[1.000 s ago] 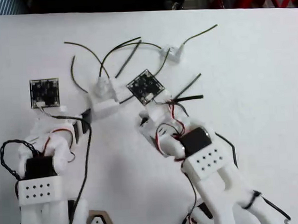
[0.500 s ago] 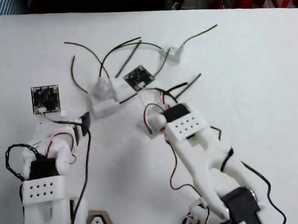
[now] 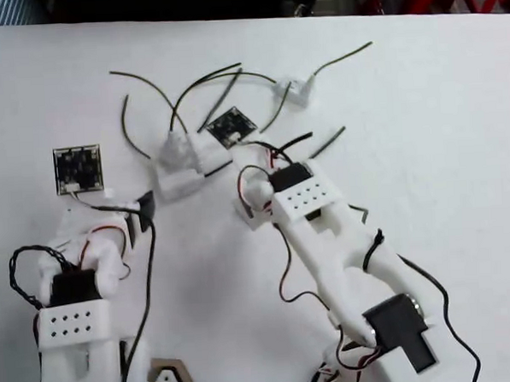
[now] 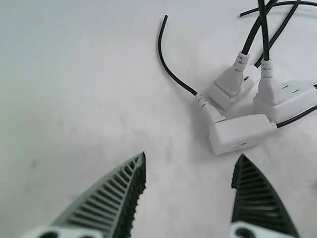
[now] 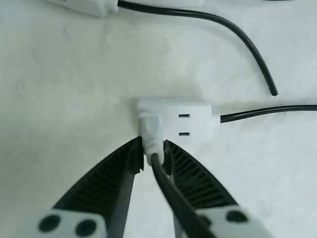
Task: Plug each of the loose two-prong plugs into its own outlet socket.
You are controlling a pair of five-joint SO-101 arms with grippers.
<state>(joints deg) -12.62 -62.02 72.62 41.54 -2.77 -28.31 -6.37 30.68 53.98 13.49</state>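
Note:
My right gripper [image 5: 152,157] is shut on a white two-prong plug [image 5: 150,133] with a black cord. The plug's body sits over one end of a white outlet block [image 5: 190,113]; its prongs are hidden. Two empty slots show on the block's top. In the high view the right arm [image 3: 312,209] lies over the table's middle. My left gripper [image 4: 190,176] stands open just above the table, short of a white socket block [image 4: 240,134]. Two more white plug-and-socket pieces [image 4: 277,96] lie beyond it. That cluster [image 3: 181,165] sits between the two arms.
Loose black cords [image 3: 190,87] curl across the far middle of the table. A small white plug [image 3: 291,91] with a cord lies at the back right. A free cord end [image 5: 274,91] lies near the right gripper's outlet block. Bare white table [image 3: 440,130] spreads to the right.
The right arm has leaned forward over the middle of the table, its wrist moving farther from the front edge. The left arm shifted slightly, then kept still.

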